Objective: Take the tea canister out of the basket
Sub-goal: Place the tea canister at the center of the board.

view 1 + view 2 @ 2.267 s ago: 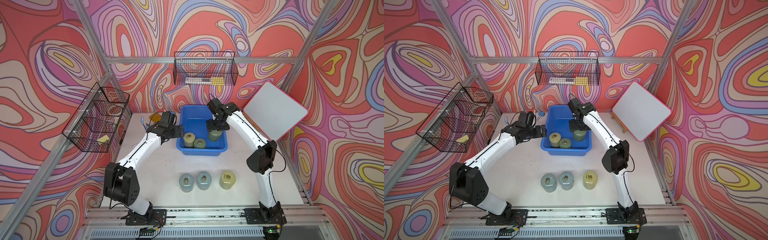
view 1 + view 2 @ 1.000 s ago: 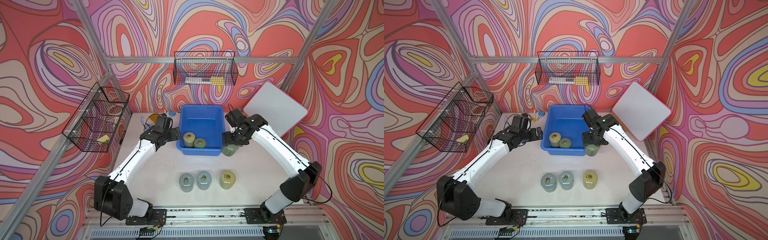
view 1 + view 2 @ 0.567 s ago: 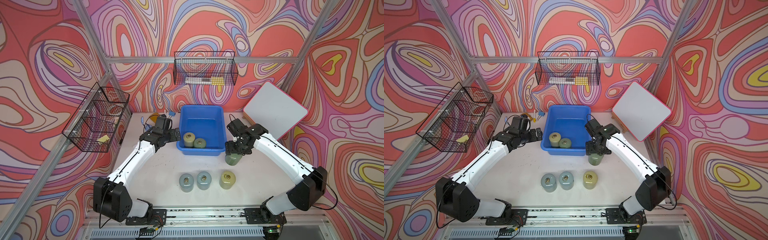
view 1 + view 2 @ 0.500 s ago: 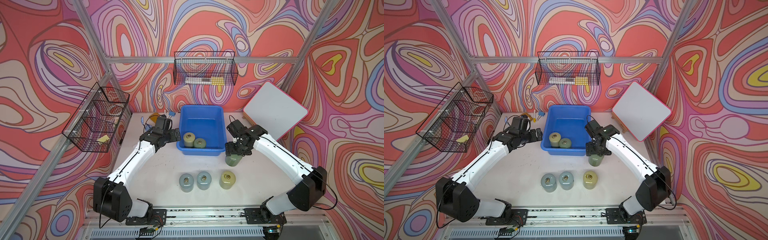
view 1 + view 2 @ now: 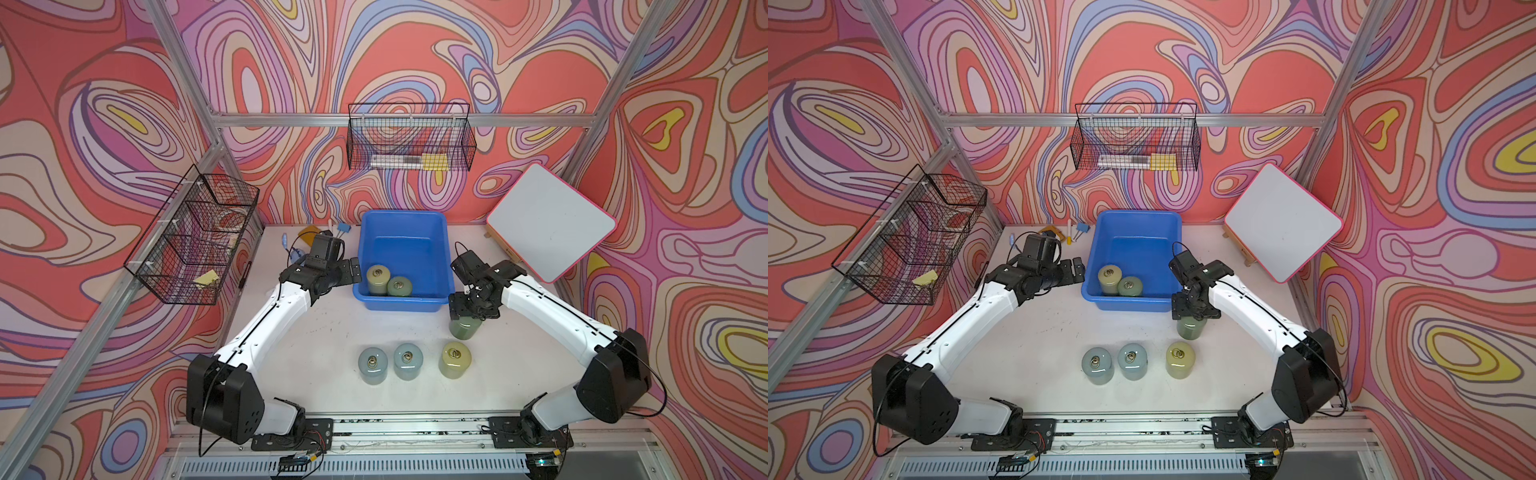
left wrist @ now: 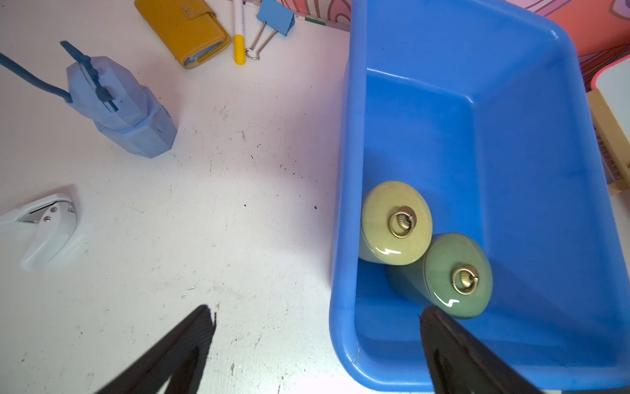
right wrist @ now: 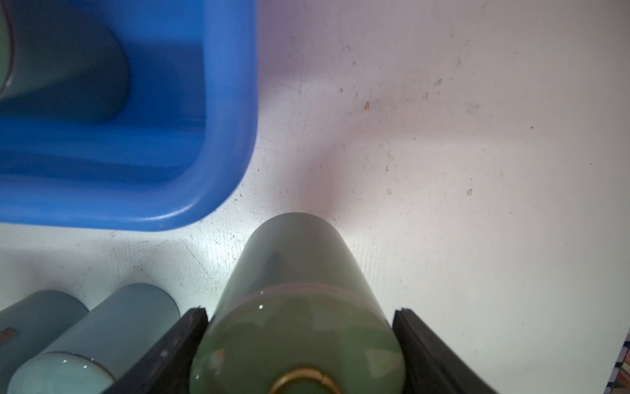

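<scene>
While left jaws gape beside the basket (image 5: 404, 214), right jaws clamp the tea canister (image 5: 463, 328) outside it.

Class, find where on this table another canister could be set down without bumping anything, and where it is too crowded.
Widest bare patch: table between left arm, the basket and the row of three canisters. Also bare: the basket's far half. Crowded: the basket's near corner with two canisters, and beside the green canister in the right gripper.
</scene>
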Available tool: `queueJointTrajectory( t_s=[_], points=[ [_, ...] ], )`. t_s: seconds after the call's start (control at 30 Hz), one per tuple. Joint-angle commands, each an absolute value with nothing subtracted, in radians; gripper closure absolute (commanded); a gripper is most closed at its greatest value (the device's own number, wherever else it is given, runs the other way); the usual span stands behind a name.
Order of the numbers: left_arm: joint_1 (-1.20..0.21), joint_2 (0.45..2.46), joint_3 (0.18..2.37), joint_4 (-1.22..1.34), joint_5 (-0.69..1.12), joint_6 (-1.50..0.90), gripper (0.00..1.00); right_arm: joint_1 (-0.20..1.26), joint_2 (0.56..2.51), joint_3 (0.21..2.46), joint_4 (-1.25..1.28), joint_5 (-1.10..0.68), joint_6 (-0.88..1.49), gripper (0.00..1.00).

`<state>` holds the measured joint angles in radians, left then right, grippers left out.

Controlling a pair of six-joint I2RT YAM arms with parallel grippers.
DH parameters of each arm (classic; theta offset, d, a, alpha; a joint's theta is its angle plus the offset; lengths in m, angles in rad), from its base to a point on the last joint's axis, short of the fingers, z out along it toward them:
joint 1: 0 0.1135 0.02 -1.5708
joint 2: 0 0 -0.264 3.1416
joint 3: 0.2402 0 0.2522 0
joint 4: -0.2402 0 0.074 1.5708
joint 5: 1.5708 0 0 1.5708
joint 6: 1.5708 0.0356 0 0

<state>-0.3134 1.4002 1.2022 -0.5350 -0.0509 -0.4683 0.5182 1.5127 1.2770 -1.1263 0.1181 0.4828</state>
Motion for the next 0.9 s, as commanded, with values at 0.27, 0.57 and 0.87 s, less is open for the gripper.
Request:
queueJointTrajectory(
  t_s=[0.27, 0.57, 0.87],
  points=[
    [-0.306, 1.378, 1.187, -0.539, -0.043, -0.472, 0.01, 0.52, 1.503, 1.19, -1.007, 0.12, 0.508, 0.37],
    [-0.307, 1.376, 1.169, -0.518, -0.022, -0.477, 0.01, 0.52, 1.522, 1.137, -0.945, 0.115, 0.512, 0.36],
    [-0.306, 1.309, 1.095, -0.448, -0.018, -0.486, 0.01, 0.52, 1.548, 1.111, -0.91, 0.104, 0.517, 0.33]
  ],
)
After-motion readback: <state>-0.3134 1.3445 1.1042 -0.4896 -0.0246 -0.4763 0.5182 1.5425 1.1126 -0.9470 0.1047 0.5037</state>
